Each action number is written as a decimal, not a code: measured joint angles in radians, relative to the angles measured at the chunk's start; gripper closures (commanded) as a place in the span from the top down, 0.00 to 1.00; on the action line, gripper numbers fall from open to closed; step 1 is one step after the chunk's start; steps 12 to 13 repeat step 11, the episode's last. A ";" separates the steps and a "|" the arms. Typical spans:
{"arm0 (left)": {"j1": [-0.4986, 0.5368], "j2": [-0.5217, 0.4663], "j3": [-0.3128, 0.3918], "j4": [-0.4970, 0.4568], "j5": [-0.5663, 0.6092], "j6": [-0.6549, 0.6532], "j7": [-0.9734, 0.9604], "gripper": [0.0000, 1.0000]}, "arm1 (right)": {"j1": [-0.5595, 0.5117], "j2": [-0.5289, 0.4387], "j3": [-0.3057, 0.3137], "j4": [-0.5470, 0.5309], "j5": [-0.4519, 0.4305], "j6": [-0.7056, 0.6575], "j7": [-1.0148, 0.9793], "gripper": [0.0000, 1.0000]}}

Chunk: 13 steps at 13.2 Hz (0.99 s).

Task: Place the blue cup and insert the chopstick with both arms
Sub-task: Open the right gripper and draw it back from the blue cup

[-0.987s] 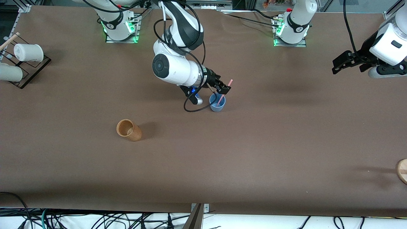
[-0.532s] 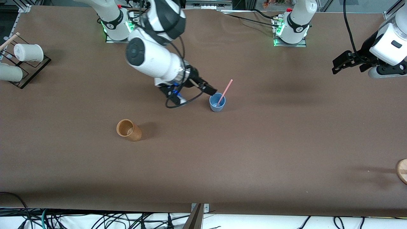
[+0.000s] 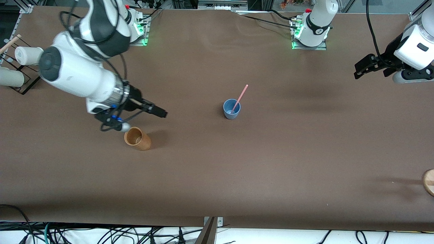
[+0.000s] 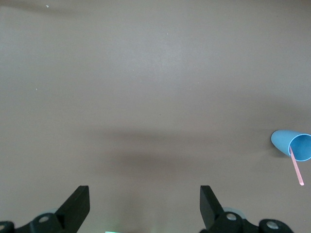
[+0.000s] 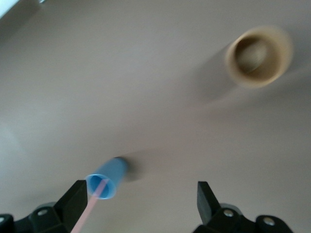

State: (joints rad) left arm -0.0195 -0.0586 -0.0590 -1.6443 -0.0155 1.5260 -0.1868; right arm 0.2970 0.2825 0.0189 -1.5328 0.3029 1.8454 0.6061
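Note:
The blue cup (image 3: 232, 109) stands upright in the middle of the table with the pink chopstick (image 3: 241, 96) leaning in it. Both show in the right wrist view, cup (image 5: 107, 179) and chopstick (image 5: 85, 212), and in the left wrist view, cup (image 4: 290, 144) and chopstick (image 4: 296, 168). My right gripper (image 3: 159, 112) is open and empty, up in the air over the table just beside the brown cup, well away from the blue cup. My left gripper (image 3: 360, 68) is open and empty, waiting at the left arm's end of the table.
A brown wooden-looking cup (image 3: 137, 138) stands nearer the front camera, toward the right arm's end; it also shows in the right wrist view (image 5: 259, 56). A black rack with white cups (image 3: 25, 61) sits at the right arm's end. A wooden object (image 3: 429, 182) sits at the left arm's end.
My right gripper let go of the chopstick, which now leans in the blue cup, and swung away toward the right arm's end, ending beside the brown cup. The left arm has not moved.

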 measured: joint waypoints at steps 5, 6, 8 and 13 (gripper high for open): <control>0.000 0.000 0.000 0.000 0.000 0.000 0.000 1.00 | -0.109 -0.110 0.000 -0.016 -0.215 -0.101 -0.386 1.00; 0.000 0.000 0.000 0.000 0.000 0.000 0.000 1.00 | -0.121 -0.123 0.000 -0.019 -0.243 -0.112 -0.446 1.00; 0.000 0.000 0.000 0.000 0.000 0.000 0.003 1.00 | -0.136 -0.142 0.000 -0.023 -0.272 -0.130 -0.524 1.00; 0.000 0.000 0.000 0.000 0.000 0.000 0.004 1.00 | -0.144 -0.163 0.000 -0.024 -0.277 -0.165 -0.547 1.00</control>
